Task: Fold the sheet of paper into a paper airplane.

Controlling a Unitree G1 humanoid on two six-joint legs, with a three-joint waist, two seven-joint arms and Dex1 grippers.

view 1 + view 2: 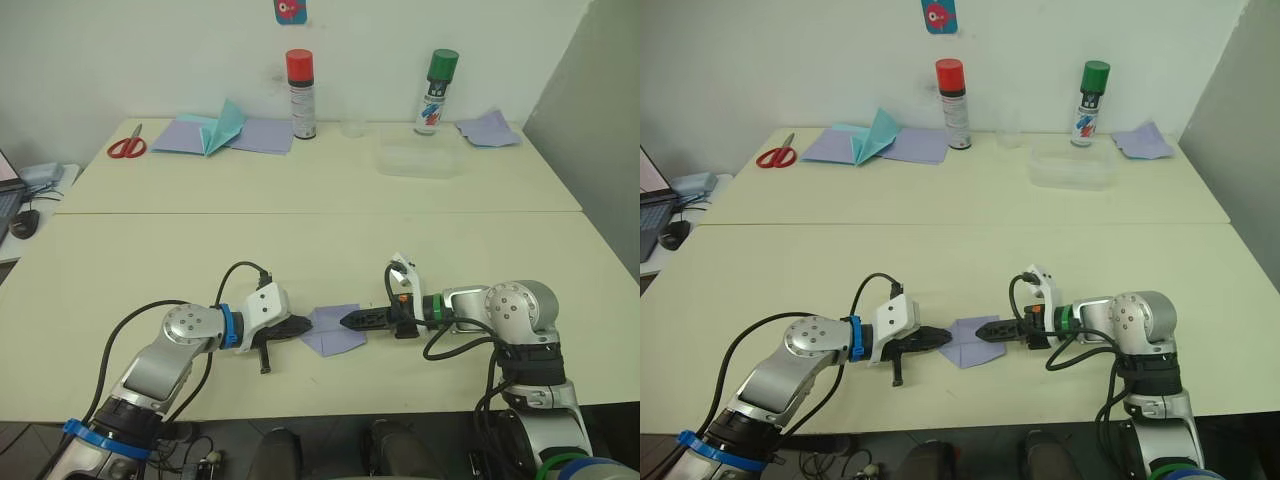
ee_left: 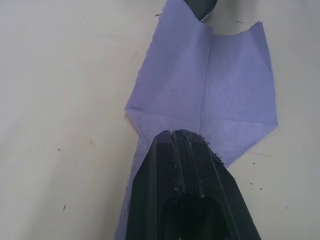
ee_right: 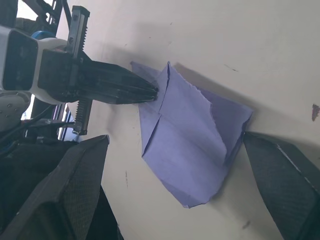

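Note:
The sheet of paper [image 1: 335, 332] is small, lilac and creased, and lies partly folded near the table's front edge, between my two grippers. My left gripper [image 1: 305, 325] is shut, and its tip rests on the paper's left side [image 2: 220, 90], with paper running under the fingers. In the right wrist view this shut tip [image 3: 156, 91] meets a raised fold of the paper [image 3: 185, 145]. My right gripper [image 1: 345, 320] is at the paper's right edge. Its fingers [image 3: 65, 190] stand wide apart and it is open, with one corner of the paper near one fingertip.
At the back of the far table lie red scissors [image 1: 126, 147], wider lilac sheets [image 1: 262, 135] with a teal folded paper [image 1: 225, 125], a red-capped can [image 1: 301, 95], a green-capped can [image 1: 436, 92], a clear container [image 1: 421, 160] and another lilac sheet [image 1: 488, 129].

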